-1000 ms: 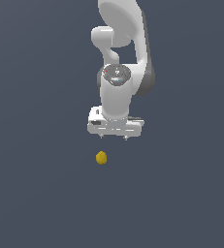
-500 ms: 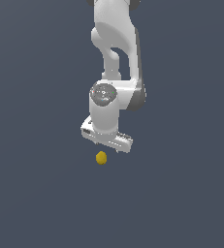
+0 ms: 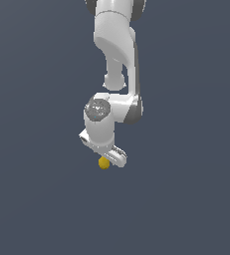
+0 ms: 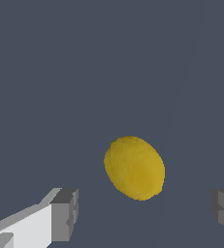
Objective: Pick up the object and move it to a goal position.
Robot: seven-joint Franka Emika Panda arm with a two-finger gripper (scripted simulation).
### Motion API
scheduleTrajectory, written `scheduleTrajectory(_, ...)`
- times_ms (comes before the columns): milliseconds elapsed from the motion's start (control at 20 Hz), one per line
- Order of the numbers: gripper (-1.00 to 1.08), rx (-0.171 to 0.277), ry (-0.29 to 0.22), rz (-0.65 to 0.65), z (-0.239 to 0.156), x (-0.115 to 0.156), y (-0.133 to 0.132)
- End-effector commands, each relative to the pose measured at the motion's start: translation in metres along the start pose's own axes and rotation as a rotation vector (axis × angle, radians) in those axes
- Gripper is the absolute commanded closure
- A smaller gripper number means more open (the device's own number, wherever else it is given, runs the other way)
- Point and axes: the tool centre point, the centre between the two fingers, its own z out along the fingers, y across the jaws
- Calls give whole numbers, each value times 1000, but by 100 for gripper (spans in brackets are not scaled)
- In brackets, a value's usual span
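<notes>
The object is a small yellow lemon-like lump point(image 3: 103, 163) lying on the dark grey floor; it shows large in the wrist view point(image 4: 134, 167). My white gripper point(image 3: 106, 158) hangs just above it, its body covering the lump's top. In the wrist view the gripper point(image 4: 145, 213) is open: the two grey fingertips point(image 4: 65, 214) stand wide apart on either side, with the lump between and beyond them. Nothing is held.
The plain dark grey floor point(image 3: 186, 199) spreads all round. The white arm point(image 3: 117, 55) rises from the gripper toward the upper edge of the exterior view.
The arm has swung down and toward the exterior view's left. The gripper has turned and dropped until it stands right over the lump, which has not moved.
</notes>
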Motion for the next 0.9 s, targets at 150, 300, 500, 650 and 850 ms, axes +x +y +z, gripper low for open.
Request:
scheduleTrajectory(150, -92, 0, 2, 42, 6, 5, 2)
scheduleTrajectory(300, -92, 0, 1, 38, 6, 4, 2)
scheduleTrajectory(500, -92, 0, 1, 39, 16, 4, 3)
scheduleTrajectory(650, -92, 0, 2, 41, 32, 4, 3)
scheduleTrajectory(850, -92, 0, 2, 43, 51, 4, 3)
